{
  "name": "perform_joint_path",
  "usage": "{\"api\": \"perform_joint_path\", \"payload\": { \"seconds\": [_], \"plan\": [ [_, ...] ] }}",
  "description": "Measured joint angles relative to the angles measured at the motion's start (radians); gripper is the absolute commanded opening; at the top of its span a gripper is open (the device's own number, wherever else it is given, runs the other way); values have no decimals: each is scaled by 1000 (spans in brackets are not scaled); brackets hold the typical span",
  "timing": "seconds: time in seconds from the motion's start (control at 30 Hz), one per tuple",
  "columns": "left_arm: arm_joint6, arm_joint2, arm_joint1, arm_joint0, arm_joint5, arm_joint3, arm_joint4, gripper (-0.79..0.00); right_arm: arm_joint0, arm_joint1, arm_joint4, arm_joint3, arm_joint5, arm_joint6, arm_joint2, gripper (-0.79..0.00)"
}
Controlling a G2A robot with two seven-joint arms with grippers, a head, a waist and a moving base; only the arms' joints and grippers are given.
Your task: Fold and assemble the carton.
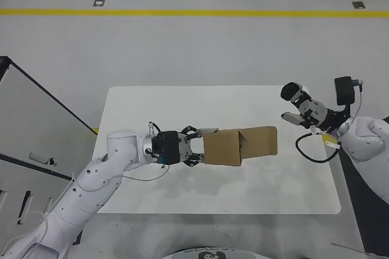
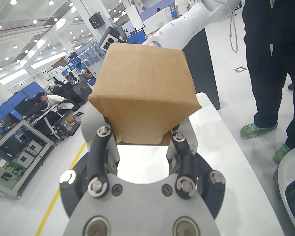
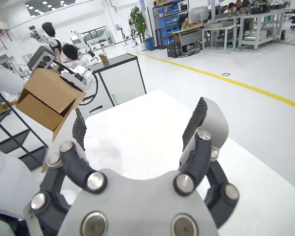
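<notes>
A brown cardboard carton (image 1: pixel 238 146) is held up over the middle of the white table (image 1: pixel 149 103). My left gripper (image 1: pixel 196 147) is shut on the carton's near end, its fingers (image 2: pixel 98 124) pressing on both sides of the box (image 2: pixel 143 94). The end of the carton (image 3: pixel 48 100) away from that gripper gapes, with its flaps spread. My right gripper (image 1: pixel 297 109) hangs open above the table's right edge, apart from the carton, and its ribbed pads (image 3: pixel 194 121) hold nothing.
A dark-topped cabinet (image 1: pixel 26 123) stands left of the table. A person in dark clothes (image 2: pixel 272 50) stands near my right arm. A yellow floor line (image 1: pixel 194 11) runs behind the table.
</notes>
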Motion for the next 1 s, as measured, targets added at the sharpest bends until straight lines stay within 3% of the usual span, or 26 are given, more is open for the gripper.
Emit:
{"api": "perform_joint_path", "payload": {
  "seconds": [0.23, 0.3, 0.43, 1.0],
  "plan": [
    [0, 0, 0, 0, 0, 0, 0, -785, 111, 43, 610, 46, 0, 685, -39, 0],
    [0, 0, 0, 0, 0, 0, 0, -785, 124, 52, 700, 48, 1, 789, -70, 0],
    [0, 0, 0, 0, 0, 0, 0, -785, 156, 76, 749, 36, 28, 729, -143, 0],
    [0, 0, 0, 0, 0, 0, 0, -785, 156, 76, 750, 36, 29, 733, -142, 0]
  ]
}}
